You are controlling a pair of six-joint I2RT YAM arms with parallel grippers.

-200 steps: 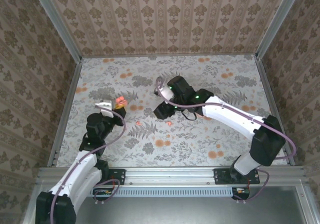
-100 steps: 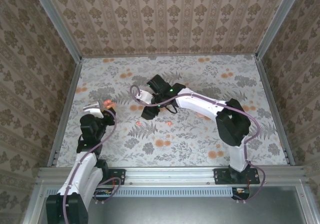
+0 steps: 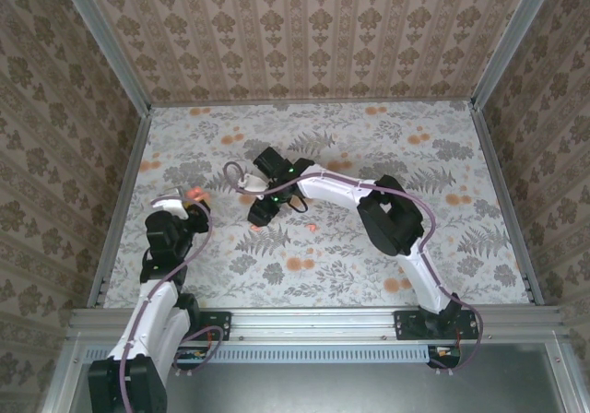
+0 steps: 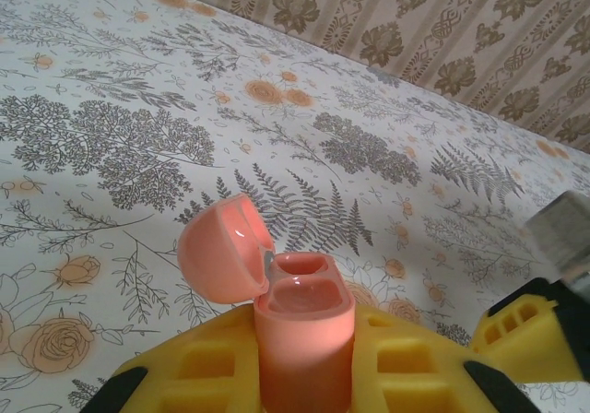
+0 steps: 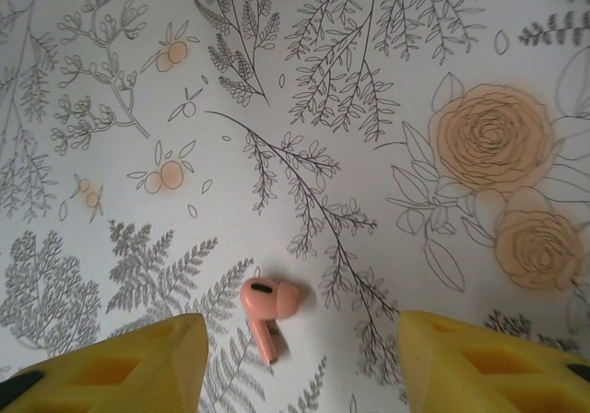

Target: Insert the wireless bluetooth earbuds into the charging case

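Note:
In the left wrist view the coral charging case (image 4: 302, 335) stands upright between yellow fingers (image 4: 203, 371), its round lid (image 4: 221, 252) swung open to the left and both sockets empty. My left gripper (image 4: 304, 376) is shut on it; from above that gripper (image 3: 191, 203) sits at the table's left with the case (image 3: 195, 193) at its tip. One pink earbud (image 5: 267, 307) lies on the cloth between the spread fingers of my right gripper (image 5: 300, 362), which is open and hovers just above it. From above, the right gripper (image 3: 261, 214) is over that earbud (image 3: 255, 228); a second earbud (image 3: 313, 227) lies to its right.
A floral cloth (image 3: 369, 155) covers the table, with printed orange blossoms (image 5: 490, 138). Patterned walls and metal rails (image 3: 123, 201) enclose the area. The right arm's white link (image 3: 332, 190) stretches across the middle, its cable (image 3: 232, 175) looping beside the wrist.
My right arm has swung left and come over the left earbud. The left gripper has drawn back to the left, still holding the open case.

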